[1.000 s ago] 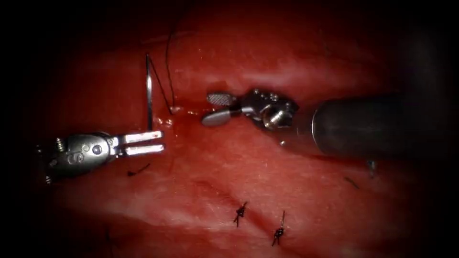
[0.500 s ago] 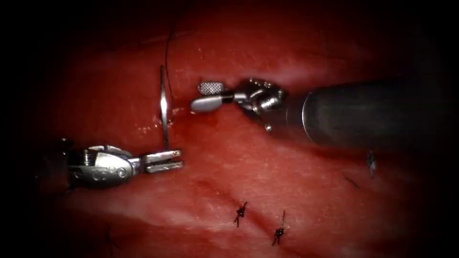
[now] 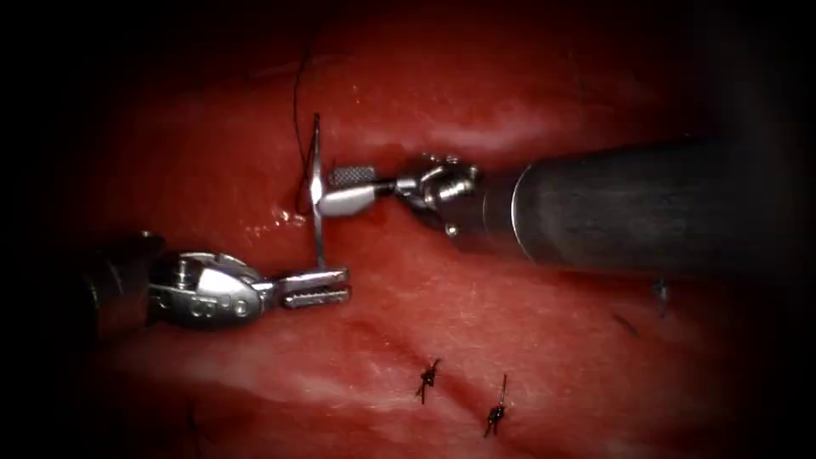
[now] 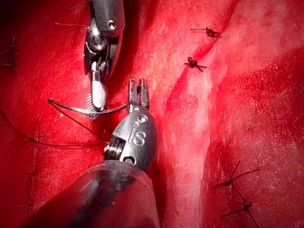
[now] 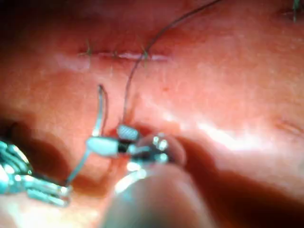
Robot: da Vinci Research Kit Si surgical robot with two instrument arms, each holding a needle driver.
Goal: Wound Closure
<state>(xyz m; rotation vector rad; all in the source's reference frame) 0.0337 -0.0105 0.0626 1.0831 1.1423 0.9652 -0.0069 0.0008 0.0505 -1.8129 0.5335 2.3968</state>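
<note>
My left tool (image 3: 345, 286) has its jaws shut on the lower end of the curved needle (image 3: 318, 238). The needle stands upright above the tissue (image 3: 476, 314), out of it, near the upper end of the cut (image 3: 382, 336). My right tool (image 3: 326, 190) reaches in from the right, its jaws open on either side of the needle's middle. Dark thread (image 3: 296, 127) runs down beside the needle into the tissue on the left. The left wrist view has the left tool (image 4: 137, 84) gripping the needle (image 4: 71, 110) and the right tool (image 4: 96, 103) at its mid-curve. The right wrist view shows the right tool (image 5: 105, 137) at the needle (image 5: 98, 118).
Two tied stitches (image 3: 427, 380) (image 3: 495, 414) lie lower along the cut. More stitches (image 4: 232, 178) sit on the tissue in the left wrist view. A short cut end of thread (image 3: 625, 323) lies at the right. Red fluid wets the tissue beside the needle.
My left tool has carried the needle to the right. My right tool has moved left, and its open jaws now straddle the needle's middle.
</note>
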